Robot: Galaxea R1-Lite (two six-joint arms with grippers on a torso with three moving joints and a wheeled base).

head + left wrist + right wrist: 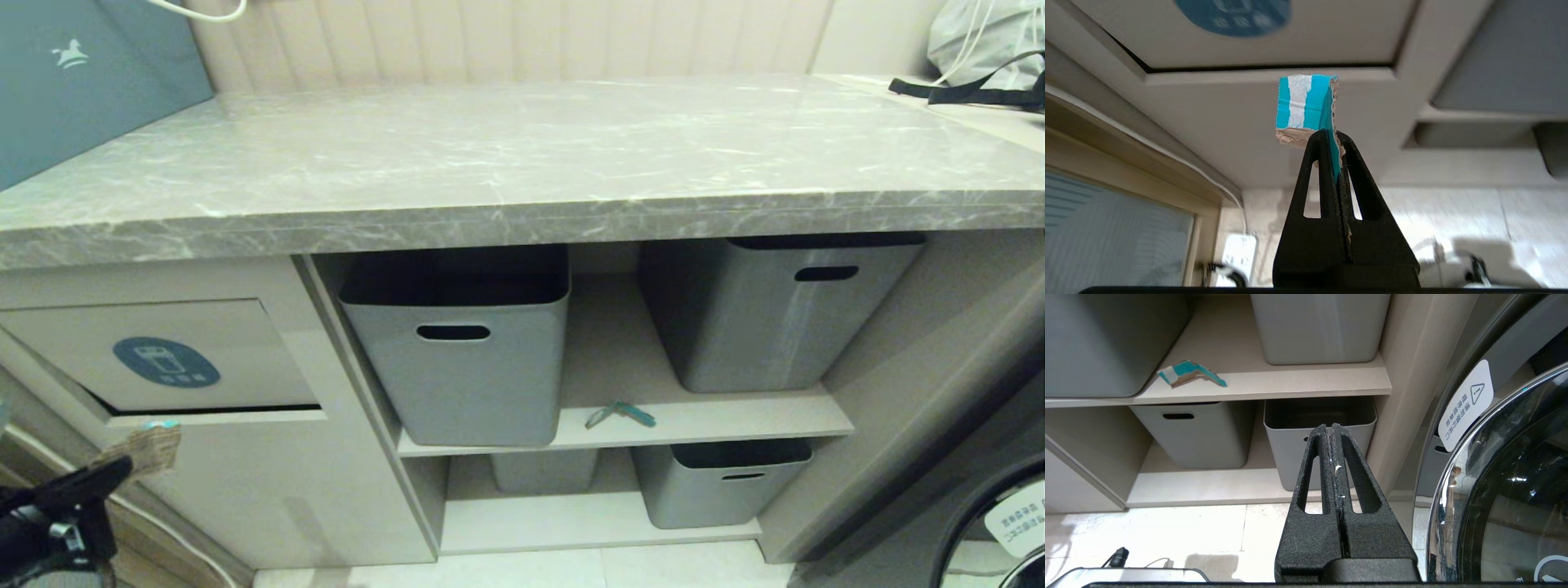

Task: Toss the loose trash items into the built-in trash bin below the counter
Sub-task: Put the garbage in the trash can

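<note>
Left gripper (1336, 136) pinching torn turquoise-and-tan wrapper strip (1305, 107), jaws clamped tight on it, hovering just below trash bin flap (175, 353).

Advice: pushing strip's free end into dark slot (204, 408) at flap's lower edge before letting go.

Second strip (1189, 374) lying on shelf (1290, 384) between grey tubs (461, 359).

Right gripper (1332, 428) parked, jaws closed, empty.

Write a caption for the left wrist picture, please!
Left end effector pinches a turquoise wrapper scrap just below the trash bin flap.
</note>
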